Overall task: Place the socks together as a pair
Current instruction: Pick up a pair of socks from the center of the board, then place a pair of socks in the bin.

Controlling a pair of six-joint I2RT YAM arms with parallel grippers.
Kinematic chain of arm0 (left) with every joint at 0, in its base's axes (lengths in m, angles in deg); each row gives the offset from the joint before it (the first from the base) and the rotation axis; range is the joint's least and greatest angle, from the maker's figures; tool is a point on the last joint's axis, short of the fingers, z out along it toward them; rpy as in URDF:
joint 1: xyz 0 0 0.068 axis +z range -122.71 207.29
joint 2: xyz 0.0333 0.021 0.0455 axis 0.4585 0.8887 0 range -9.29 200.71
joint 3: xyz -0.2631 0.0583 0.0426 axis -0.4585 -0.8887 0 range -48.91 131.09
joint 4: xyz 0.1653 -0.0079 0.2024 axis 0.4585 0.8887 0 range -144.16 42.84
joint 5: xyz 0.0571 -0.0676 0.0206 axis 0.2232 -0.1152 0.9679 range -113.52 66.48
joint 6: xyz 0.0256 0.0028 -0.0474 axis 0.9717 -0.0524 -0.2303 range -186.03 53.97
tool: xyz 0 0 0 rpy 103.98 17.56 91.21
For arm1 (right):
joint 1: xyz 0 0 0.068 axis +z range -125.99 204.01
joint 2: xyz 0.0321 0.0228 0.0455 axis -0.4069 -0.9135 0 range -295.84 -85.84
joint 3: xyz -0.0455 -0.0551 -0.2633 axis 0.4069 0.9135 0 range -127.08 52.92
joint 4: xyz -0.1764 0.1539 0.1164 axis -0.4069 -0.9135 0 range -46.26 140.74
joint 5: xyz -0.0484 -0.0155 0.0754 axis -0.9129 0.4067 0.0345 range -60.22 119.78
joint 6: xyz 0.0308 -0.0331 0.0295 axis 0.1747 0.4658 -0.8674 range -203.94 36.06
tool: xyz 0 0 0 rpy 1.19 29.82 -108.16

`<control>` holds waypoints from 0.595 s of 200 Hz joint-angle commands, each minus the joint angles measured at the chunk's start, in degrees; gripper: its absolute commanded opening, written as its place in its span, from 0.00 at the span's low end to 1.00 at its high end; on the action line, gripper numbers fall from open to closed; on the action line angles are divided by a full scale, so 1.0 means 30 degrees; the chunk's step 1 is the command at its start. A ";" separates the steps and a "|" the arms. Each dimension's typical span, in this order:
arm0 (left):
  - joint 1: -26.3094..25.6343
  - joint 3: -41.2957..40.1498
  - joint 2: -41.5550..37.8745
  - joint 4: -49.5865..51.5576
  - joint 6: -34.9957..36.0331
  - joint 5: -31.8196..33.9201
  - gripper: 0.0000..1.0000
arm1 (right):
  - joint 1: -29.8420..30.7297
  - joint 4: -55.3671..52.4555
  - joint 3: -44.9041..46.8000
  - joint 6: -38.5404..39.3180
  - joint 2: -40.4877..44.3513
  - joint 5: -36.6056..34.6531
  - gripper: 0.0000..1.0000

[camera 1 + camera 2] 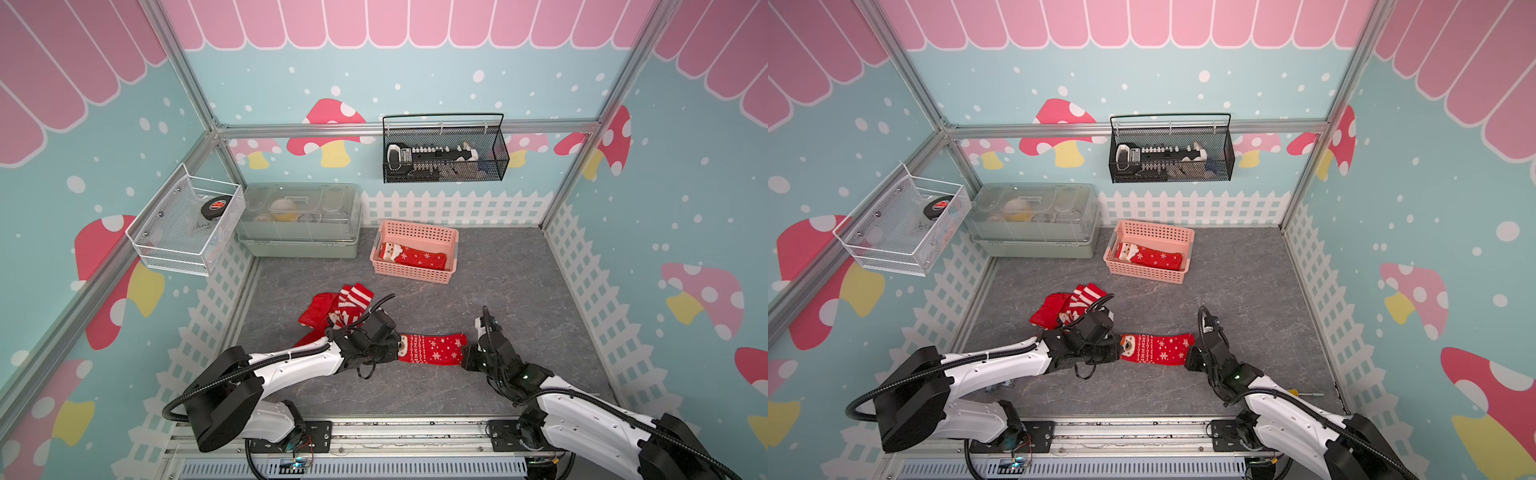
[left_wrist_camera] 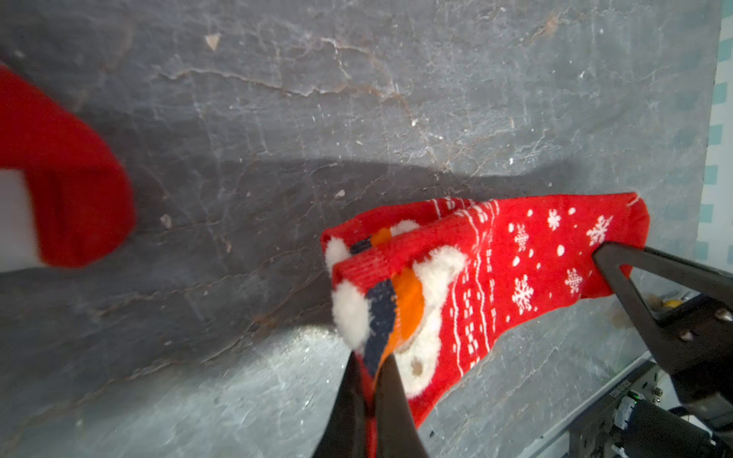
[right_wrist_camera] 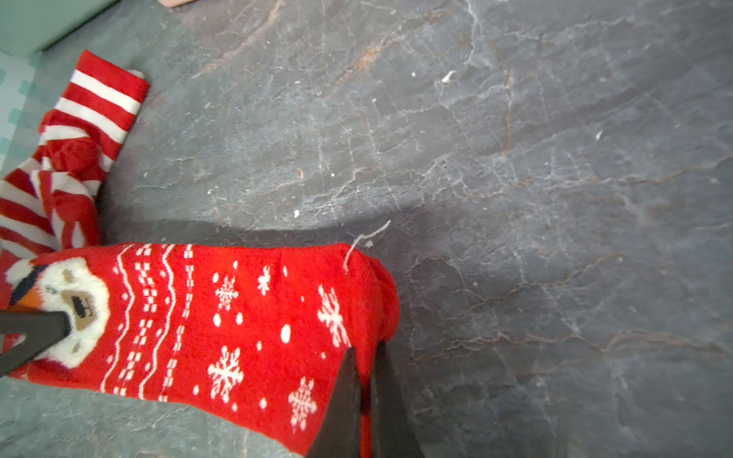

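Left gripper point(image 2: 367, 363): jaws closed on the cuff ends of two matching snowflake socks, laid one on the other, pinching them at the fuzzy white faces. Right gripper point(image 3: 365, 353): jaws closed on the toe ends of the same socks. In both top views the snowflake socks span the gap between the left gripper point(image 1: 395, 351) and the right gripper point(image 1: 465, 358), lower centre of the frame, lengthwise from left to right above the grey table point(image 1: 519, 291). A heap of striped socks point(image 1: 347, 305) lies just up and left of the left gripper, red-and-white cuffs uppermost. Farther up the frame, centre, a pink basket point(image 1: 415, 275) holds one Santa-face sock point(image 1: 415, 257), lying flat inside it.
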 commanded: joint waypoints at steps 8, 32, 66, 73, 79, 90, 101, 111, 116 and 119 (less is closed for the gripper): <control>0.0049 0.1998 -0.1403 0.3037 0.1644 0.1479 0.00 | -0.0047 -0.0884 -0.1399 0.0464 0.1678 -0.0143 0.00; 0.0085 0.3873 -0.1937 0.4597 0.2973 0.2823 0.00 | -0.0043 -0.1713 -0.3044 0.0918 0.2237 -0.0706 0.00; 0.0401 0.6450 -0.1706 0.5226 0.5595 0.4018 0.00 | -0.0047 -0.1677 -0.6094 0.2106 0.0792 -0.1835 0.00; 0.0670 0.7037 -0.1432 0.5315 0.6109 0.4037 0.00 | -0.0047 -0.1620 -0.6743 0.2364 0.0262 -0.2344 0.00; 0.1010 0.7545 -0.1137 0.5400 0.6474 0.3957 0.00 | -0.0068 -0.1512 -0.7280 0.2604 -0.0289 -0.2848 0.00; 0.1802 0.8545 -0.0498 0.5395 0.7029 0.3742 0.00 | -0.0089 -0.1408 -0.8421 0.3022 -0.1455 -0.3724 0.00; 0.2646 0.9670 0.0331 0.5362 0.7388 0.3399 0.00 | -0.0204 -0.1424 -0.9657 0.3540 -0.2805 -0.4254 0.00; 0.3352 1.0677 0.1150 0.5289 0.7721 0.2932 0.00 | -0.0373 -0.1391 -1.0773 0.3767 -0.4019 -0.4519 0.00; 0.3631 1.1180 0.1558 0.5218 0.7925 0.2750 0.00 | -0.0466 -0.1222 -1.1304 0.3859 -0.4607 -0.4555 0.00; 0.3767 1.1472 0.1820 0.5198 0.8016 0.2673 0.00 | -0.0546 -0.1039 -1.1554 0.3940 -0.4964 -0.4541 0.00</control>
